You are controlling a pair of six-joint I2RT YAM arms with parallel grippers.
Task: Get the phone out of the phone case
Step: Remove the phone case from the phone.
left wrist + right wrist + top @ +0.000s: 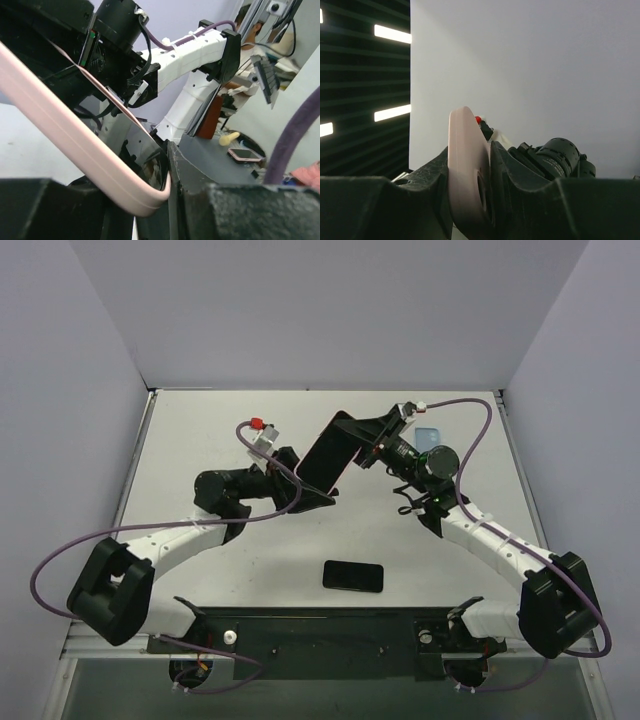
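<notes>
The pink phone case [328, 455] is held tilted in the air above the middle of the table, with the dark phone face inside its rim. My left gripper [320, 494] is shut on its lower corner. In the left wrist view the pink rim [75, 142] curves down to that corner against the right finger [200, 175], and the glossy black phone [145, 150] shows inside the rim. My right gripper [366, 444] is shut on the upper end. There the pink case [467, 170] stands edge-on, pressed between both fingers.
A second black phone [352, 576] lies flat on the table near the front, between the arm bases. A small light-blue object [428, 436] lies behind the right wrist. Grey walls enclose the table on three sides.
</notes>
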